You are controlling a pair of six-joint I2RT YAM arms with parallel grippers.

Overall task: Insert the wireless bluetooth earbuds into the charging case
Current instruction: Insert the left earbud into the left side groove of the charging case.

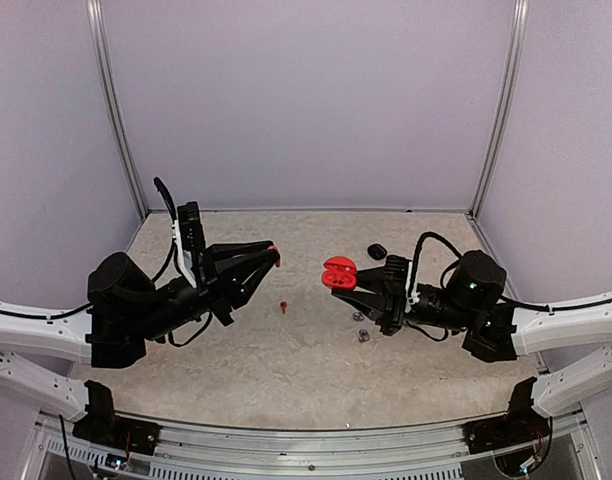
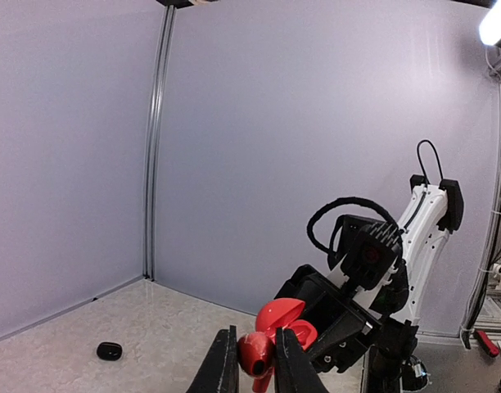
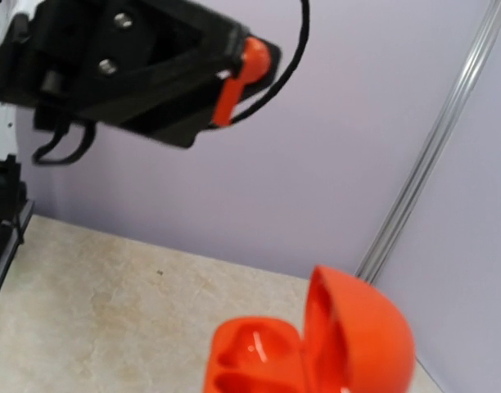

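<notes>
**Holding 1 red earbud (image 3: 244,65) opposite the open charging case (image 1: 338,271)**

Pinched in the narrow jaws of the left gripper (image 1: 270,256), the red earbud hangs in the air, apart from the charging case, which the right gripper (image 1: 354,286) clamps with its lid up. Meeting the rim off-angle could twist the bud loose and drop it. A 2nd red earbud (image 1: 283,304) lies on the table (image 1: 286,370) below; the gap between the arms is free.
</notes>
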